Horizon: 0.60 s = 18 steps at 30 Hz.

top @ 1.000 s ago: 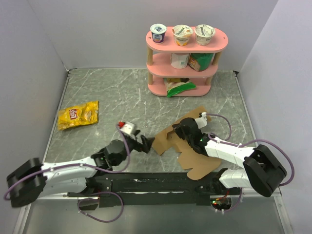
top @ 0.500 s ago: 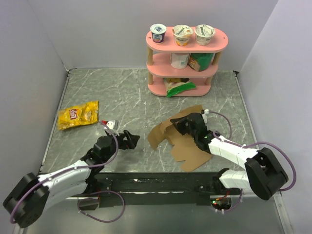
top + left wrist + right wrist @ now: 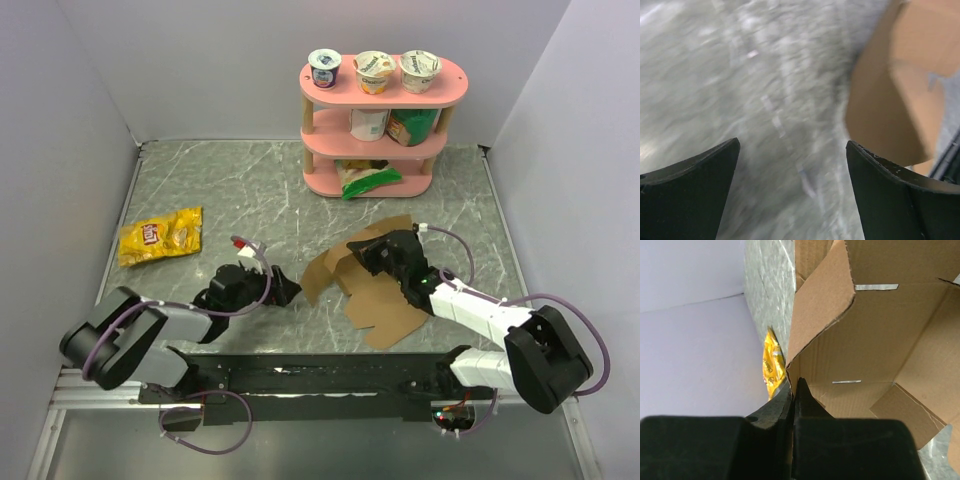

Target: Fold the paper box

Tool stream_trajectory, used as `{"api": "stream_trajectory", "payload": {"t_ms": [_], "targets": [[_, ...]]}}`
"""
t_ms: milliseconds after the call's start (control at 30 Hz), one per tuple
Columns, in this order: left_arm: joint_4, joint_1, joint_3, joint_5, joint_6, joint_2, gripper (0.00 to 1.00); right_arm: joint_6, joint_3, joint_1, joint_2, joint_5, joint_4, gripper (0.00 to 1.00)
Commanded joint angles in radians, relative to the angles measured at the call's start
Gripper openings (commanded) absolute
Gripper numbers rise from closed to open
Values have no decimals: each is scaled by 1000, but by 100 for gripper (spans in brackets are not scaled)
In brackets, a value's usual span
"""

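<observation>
The paper box [image 3: 385, 300] is a brown cardboard sheet with some flaps raised, lying right of centre on the marble table. My right gripper [image 3: 358, 258] is shut on an upright flap edge, which the right wrist view shows pinched between the fingers [image 3: 796, 390], with the cardboard [image 3: 875, 335] spreading beyond. My left gripper [image 3: 284, 293] is open and empty, low over the table just left of the sheet's left flap. In the left wrist view [image 3: 792, 150] bare marble lies between its fingers, and the cardboard [image 3: 890, 110] sits ahead to the right.
A yellow snack bag [image 3: 160, 237] lies at the left, also visible in the right wrist view [image 3: 772, 365]. A pink shelf [image 3: 380, 120] with cups and packets stands at the back. Grey walls close in both sides.
My left gripper let go of the sheet's left edge, drew back left, then settled low near it again. The right gripper shifted the cardboard slightly up and left.
</observation>
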<state>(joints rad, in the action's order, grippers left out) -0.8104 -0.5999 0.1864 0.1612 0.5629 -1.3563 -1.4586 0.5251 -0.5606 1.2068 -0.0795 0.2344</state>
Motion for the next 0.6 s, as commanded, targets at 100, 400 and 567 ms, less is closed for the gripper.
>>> {"api": "stream_trajectory", "payload": {"t_ms": [100,400,567], "targets": [[-197,-53,117,107,-66,-104,94,-11,23,7,17,4,49,0],[-184,-136,231,34,-101,-231,93,-8,7,8,23,-5,51,0],[-187,-175,271,-31,-106,-273,93,-22,-11,8,36,-14,71,0]]}}
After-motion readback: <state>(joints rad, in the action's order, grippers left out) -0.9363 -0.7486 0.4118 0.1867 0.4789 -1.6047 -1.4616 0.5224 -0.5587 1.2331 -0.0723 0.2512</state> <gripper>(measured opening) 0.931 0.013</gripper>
